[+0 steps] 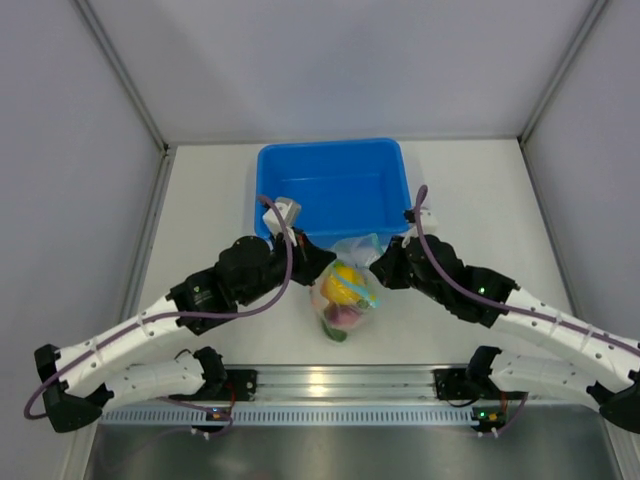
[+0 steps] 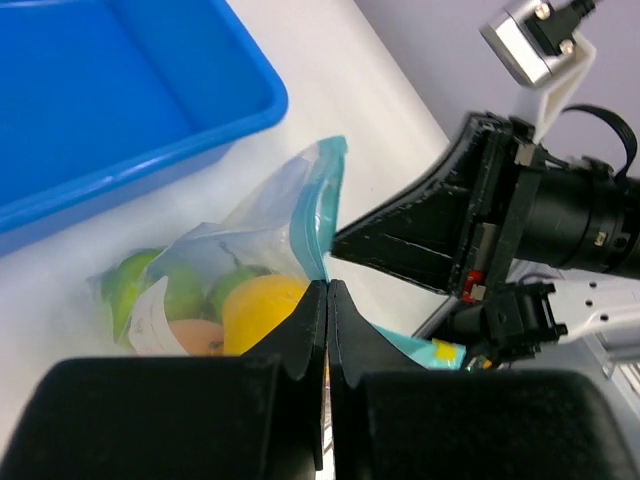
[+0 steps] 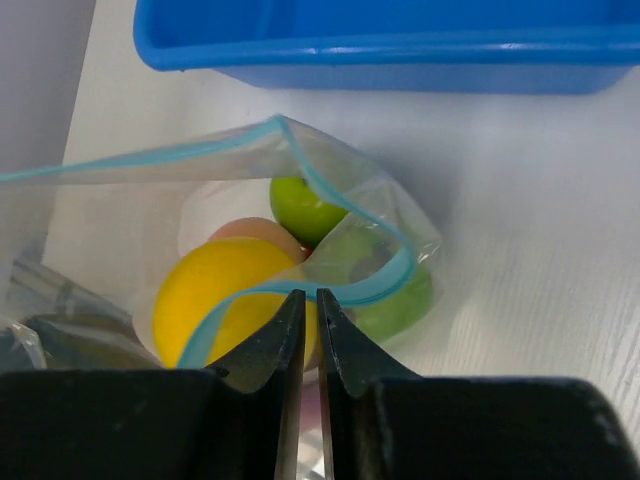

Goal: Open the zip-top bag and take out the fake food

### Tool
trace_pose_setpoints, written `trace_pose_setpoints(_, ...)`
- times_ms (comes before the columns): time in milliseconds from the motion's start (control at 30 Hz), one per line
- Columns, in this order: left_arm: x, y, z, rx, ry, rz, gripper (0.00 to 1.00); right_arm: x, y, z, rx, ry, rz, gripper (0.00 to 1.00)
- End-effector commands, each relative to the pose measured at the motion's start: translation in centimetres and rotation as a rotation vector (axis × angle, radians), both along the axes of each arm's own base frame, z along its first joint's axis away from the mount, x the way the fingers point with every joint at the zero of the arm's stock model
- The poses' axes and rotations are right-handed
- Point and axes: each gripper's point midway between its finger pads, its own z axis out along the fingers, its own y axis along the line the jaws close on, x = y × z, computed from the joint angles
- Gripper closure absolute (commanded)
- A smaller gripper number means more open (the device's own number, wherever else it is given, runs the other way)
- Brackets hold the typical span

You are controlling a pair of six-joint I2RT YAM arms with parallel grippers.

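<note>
The zip-top bag (image 1: 356, 248) lies just in front of the blue tub, its teal zipper strip (image 3: 385, 275) parted so the mouth gapes. The fake food sits inside: a yellow fruit (image 3: 215, 295), a lime green one (image 3: 300, 205), a peach one (image 3: 255, 230) and a purple-pink one (image 1: 346, 316). My left gripper (image 1: 318, 262) is shut on the bag's teal edge (image 2: 318, 215) from the left. My right gripper (image 1: 380, 266) is shut on the opposite lip from the right, pinching the strip at its tips (image 3: 303, 293). The two grippers face each other across the bag's mouth.
The blue plastic tub (image 1: 280, 163) stands directly behind the bag, with nothing showing inside. White walls close in the table on the left, right and back. The arms' mounting rail (image 1: 330, 380) runs along the near edge.
</note>
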Motion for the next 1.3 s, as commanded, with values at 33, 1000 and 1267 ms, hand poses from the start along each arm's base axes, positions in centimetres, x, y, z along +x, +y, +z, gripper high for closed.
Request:
trace_pose_setpoints(33, 1.2, 2.4, 3.3, -0.112, -0.066, 0.140, 1.00, 0.9, -2.6, 0.7, -0.020, -0.074, -0.090, 0.91)
trace_pose_setpoints(1000, 2.2, 2.2, 0.0, -0.142, 0.044, 0.330, 1.00, -0.1, -3.5, -0.4, 0.200, -0.014, -0.136, 0.34)
trace_pose_setpoints(1267, 2.7, 3.2, -0.2, -0.177, 0.057, 0.418, 1.00, -2.1, -3.8, 1.2, 0.313, -0.039, -0.071, 0.36)
